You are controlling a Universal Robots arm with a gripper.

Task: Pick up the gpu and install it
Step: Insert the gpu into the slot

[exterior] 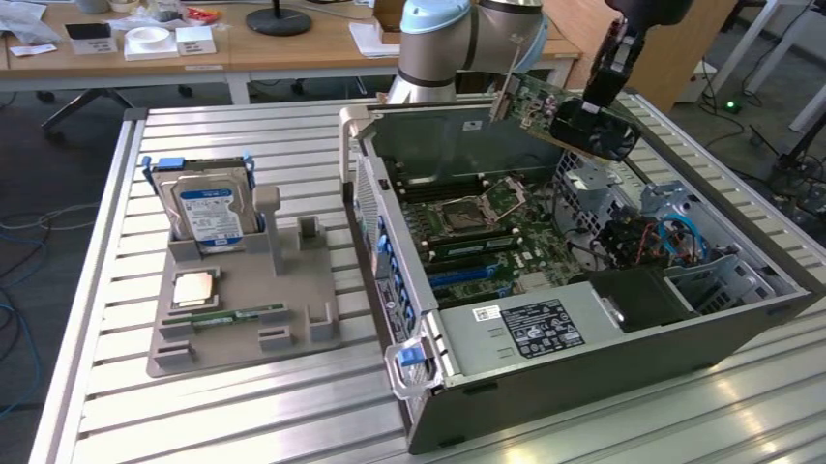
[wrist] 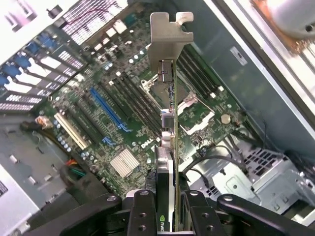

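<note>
Exterior view: gripper [exterior: 602,95] is clamped on the gpu [exterior: 558,114], holding it in the air above the far part of the open computer case [exterior: 387,193], toward the exterior view's right. The gpu is tilted, clear of the motherboard [exterior: 497,227], touching nothing below. The blue slots [exterior: 458,275] sit lower and nearer the camera, so the gpu is not over them. On the bench [exterior: 258,406] at the exterior view's left, well apart from the case, a hard drive [exterior: 211,211] stands upright in a grey holder [exterior: 246,338]. Wrist view: gpu [wrist: 170,123] seen edge-on, gripper [wrist: 166,216] pinching it from both faces at the near end. Long axis runs straight away from the gripper, metal bracket [wrist: 167,34] at the far end. The motherboard [wrist: 133,132] lies beneath with a gap. The long blue slot [wrist: 106,105] is off to one side of the gpu's edge and at an angle to it, so by my read they're not lined up.
</note>
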